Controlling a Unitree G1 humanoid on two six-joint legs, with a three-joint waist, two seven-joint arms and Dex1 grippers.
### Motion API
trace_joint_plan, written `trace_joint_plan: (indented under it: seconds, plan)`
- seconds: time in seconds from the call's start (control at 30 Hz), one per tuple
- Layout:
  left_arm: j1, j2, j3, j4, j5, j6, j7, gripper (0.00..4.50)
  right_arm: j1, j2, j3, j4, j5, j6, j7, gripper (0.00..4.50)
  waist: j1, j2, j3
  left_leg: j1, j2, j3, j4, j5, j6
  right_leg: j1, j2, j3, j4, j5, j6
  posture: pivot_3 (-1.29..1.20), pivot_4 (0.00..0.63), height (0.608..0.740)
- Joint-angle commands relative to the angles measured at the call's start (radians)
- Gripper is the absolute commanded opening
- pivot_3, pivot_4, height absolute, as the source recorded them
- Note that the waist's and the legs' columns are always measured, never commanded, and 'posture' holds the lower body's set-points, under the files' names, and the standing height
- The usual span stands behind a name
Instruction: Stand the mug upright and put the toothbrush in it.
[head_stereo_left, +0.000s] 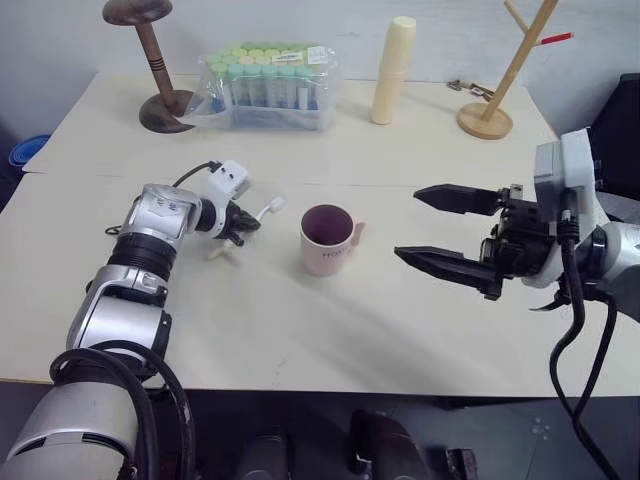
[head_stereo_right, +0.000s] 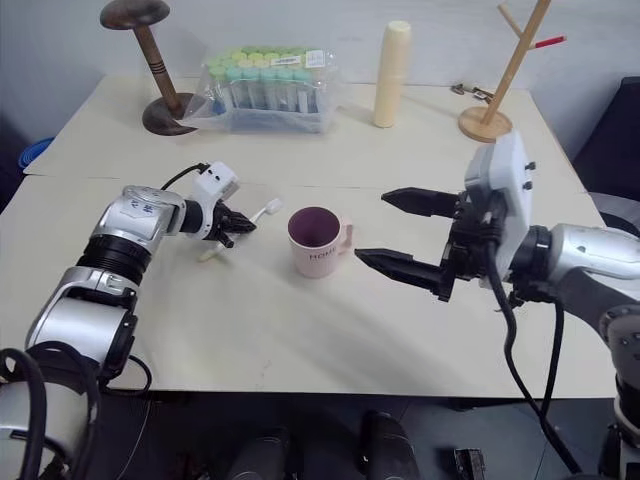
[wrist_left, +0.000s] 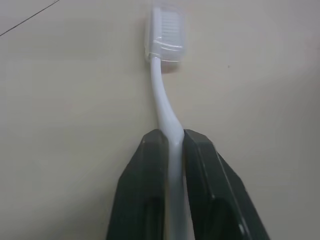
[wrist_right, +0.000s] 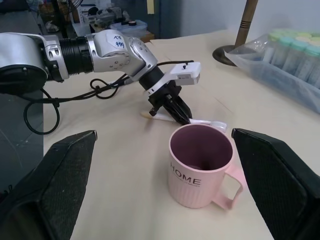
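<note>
While the mug (head_stereo_left: 327, 239) stands upright near the middle of the table (head_stereo_left: 300, 330), its handle toward my right side and its dark mouth open upward, I have the left gripper (head_stereo_left: 244, 222) clamped on the toothbrush (head_stereo_left: 262, 211). In the left wrist view both black fingers (wrist_left: 145, 185) press against the white handle, with the bristle head sticking out past the fingertips over the tabletop. From the head camera the brush lies low just beside the mug on its left; the bristle end points toward the mug but stays apart from it, and the tail end pokes out behind the gripper. I cannot tell whether the brush rests on the table or is lifted a little.

My right gripper (head_stereo_left: 432, 228) hangs over the table to the right of the mug, fingers spread wide and holding nothing, tips aimed at the mug without touching it.

Along the far edge I see a dark wooden stand (head_stereo_left: 152, 70) near the left corner, a clear pack of capped tubes (head_stereo_left: 268, 88) next to it, a tall cream bottle (head_stereo_left: 392, 70) past the middle, and a pale wooden rack (head_stereo_left: 500, 80) toward the right corner.
</note>
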Motion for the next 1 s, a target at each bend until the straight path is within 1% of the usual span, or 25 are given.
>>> trace_joint_plan:
  seconds: [0.03, 0.07, 0.13, 0.17, 0.23, 0.3, 0.37, 0.43, 0.47, 0.53, 0.6, 0.7, 0.77, 0.83, 0.9, 0.93, 1.0]
  plan:
    - [0.013, -0.011, -0.001, 0.017, 0.022, 0.022, -0.023, 0.15, -0.009, -0.025, -0.016, -0.033, -0.016, -0.01, -0.007, 4.5, -0.001, 0.0, 0.0, 0.0, 0.0, 0.0, 0.0, 0.0, 0.0, 0.0, 0.0, 0.0, 0.0, 0.0, 0.0, 0.0, 0.15, 0.74]
    - [0.013, -0.011, 0.003, 0.016, 0.023, 0.025, -0.023, 0.15, -0.007, -0.025, -0.017, -0.033, -0.019, -0.011, -0.006, 4.5, -0.001, 0.0, 0.0, 0.0, 0.0, 0.0, 0.0, 0.0, 0.0, 0.0, 0.0, 0.0, 0.0, 0.0, 0.0, 0.0, 0.15, 0.74]
    - [0.015, -0.012, 0.05, -0.005, -0.01, 0.041, -0.018, 0.15, 0.004, -0.025, -0.02, -0.023, -0.016, 0.006, -0.025, 4.5, -0.001, 0.0, 0.0, 0.0, 0.0, 0.0, 0.0, 0.0, 0.0, 0.0, 0.0, 0.0, 0.0, 0.0, 0.0, 0.0, 0.15, 0.74]
    - [0.008, -0.015, 0.091, -0.015, -0.036, 0.054, 0.0, 0.15, 0.011, -0.022, -0.032, -0.015, 0.011, 0.019, -0.036, 4.5, -0.001, 0.0, 0.0, 0.0, 0.0, 0.0, 0.0, 0.0, 0.0, 0.0, 0.0, 0.0, 0.0, 0.0, 0.0, 0.0, 0.15, 0.74]
    - [0.0, -0.027, 0.18, -0.049, -0.093, 0.035, 0.033, 0.15, 0.023, -0.026, -0.042, -0.017, 0.002, 0.021, -0.049, 4.5, -0.001, 0.0, 0.0, -0.001, 0.0, 0.0, 0.0, 0.0, 0.0, 0.0, 0.0, 0.0, 0.0, 0.0, 0.0, 0.0, 0.15, 0.74]
    - [-0.012, -0.045, 0.293, -0.114, -0.158, -0.008, 0.108, 0.15, 0.026, -0.023, -0.043, -0.011, -0.025, 0.026, -0.091, 4.5, -0.002, 0.0, 0.0, -0.002, 0.001, -0.001, 0.001, 0.0, 0.0, -0.001, 0.0, -0.001, 0.0, 0.0, 0.0, 0.0, 0.15, 0.74]
    - [-0.005, -0.076, 0.388, -0.242, -0.237, -0.041, 0.136, 0.15, 0.031, -0.015, -0.061, -0.005, -0.009, 0.029, -0.118, 4.5, -0.001, -0.001, 0.0, -0.005, 0.001, -0.003, 0.002, 0.0, 0.0, -0.003, -0.001, -0.002, 0.0, 0.0, 0.0, 0.0, 0.15, 0.74]
    - [0.014, -0.131, 0.46, -0.421, -0.35, 0.047, 0.154, 0.15, 0.042, -0.013, -0.082, -0.011, 0.015, 0.029, -0.132, 4.5, 0.0, -0.001, 0.0, -0.009, 0.001, -0.005, 0.005, 0.0, 0.0, -0.004, -0.002, -0.004, 0.0, 0.0, 0.0, 0.0, 0.15, 0.74]
    - [0.024, -0.148, 0.478, -0.477, -0.384, 0.088, 0.165, 0.15, 0.045, -0.013, -0.086, -0.012, 0.021, 0.03, -0.137, 4.5, 0.0, -0.001, 0.0, -0.011, 0.001, -0.008, 0.006, 0.0, 0.0, -0.005, -0.002, -0.006, 0.0, 0.0, 0.001, 0.0, 0.15, 0.74]
    - [0.076, -0.215, 0.46, -0.663, -0.446, 0.125, 0.181, 0.15, 0.069, -0.011, -0.1, -0.015, 0.015, 0.031, -0.144, 4.5, 0.0, 0.0, 0.0, -0.011, 0.0, -0.009, 0.007, 0.0, 0.0, -0.004, -0.003, -0.006, 0.0, 0.0, 0.001, 0.0, 0.15, 0.74]
    - [0.124, -0.283, 0.427, -0.795, -0.48, 0.14, 0.21, 0.15, 0.092, -0.013, -0.105, -0.018, -0.001, 0.025, -0.142, 4.5, 0.001, 0.0, 0.0, -0.011, 0.0, -0.01, 0.007, 0.0, 0.0, -0.002, -0.003, -0.007, -0.001, 0.001, 0.001, 0.0, 0.15, 0.74]
    - [0.172, -0.341, 0.391, -0.849, -0.473, 0.128, 0.258, 0.15, 0.106, -0.013, -0.107, -0.015, -0.008, 0.015, -0.138, 4.5, -0.001, 0.0, 0.0, -0.011, 0.0, -0.01, 0.008, 0.0, 0.0, -0.002, -0.003, -0.006, 0.0, 0.001, 0.002, 0.0, 0.15, 0.74]
    - [0.205, -0.382, 0.36, -0.844, -0.45, 0.081, 0.283, 0.15, 0.112, -0.012, -0.106, -0.01, -0.021, 0.008, -0.138, 4.5, -0.002, 0.0, 0.0, -0.01, 0.0, -0.01, 0.009, 0.0, 0.0, -0.001, -0.002, -0.006, 0.0, 0.002, 0.002, 0.0, 0.15, 0.74]
    - [0.228, -0.399, 0.33, -0.814, -0.41, 0.005, 0.292, 0.15, 0.116, -0.005, -0.108, -0.004, -0.028, 0.004, -0.139, 4.5, -0.004, 0.0, 0.0, -0.009, 0.0, -0.01, 0.009, 0.0, 0.0, -0.001, -0.001, -0.005, 0.0, 0.002, 0.002, 0.0, 0.15, 0.74]
    - [0.247, -0.409, 0.321, -0.779, -0.4, -0.035, 0.292, 0.87, 0.123, 0.001, -0.112, 0.0, -0.028, 0.001, -0.143, 4.5, -0.001, 0.0, 0.0, -0.009, 0.0, -0.01, 0.008, 0.0, 0.0, -0.001, -0.001, -0.005, 0.0, 0.002, 0.002, 0.0, 0.15, 0.74]
    - [0.26, -0.409, 0.314, -0.778, -0.404, -0.046, 0.274, 1.1, 0.127, 0.002, -0.112, 0.001, -0.029, -0.001, -0.143, 4.5, -0.001, 0.0, 0.0, -0.01, 0.0, -0.01, 0.008, 0.0, 0.0, -0.001, -0.001, -0.005, 0.0, 0.002, 0.002, 0.0, 0.15, 0.74]
    - [0.275, -0.408, 0.308, -0.805, -0.433, -0.027, 0.256, 1.71, 0.138, 0.002, -0.114, 0.0, -0.034, -0.008, -0.137, 4.5, -0.001, 0.0, 0.0, -0.01, 0.0, -0.01, 0.008, 0.0, 0.0, -0.001, -0.001, -0.005, -0.001, 0.002, 0.002, 0.0, 0.15, 0.74]
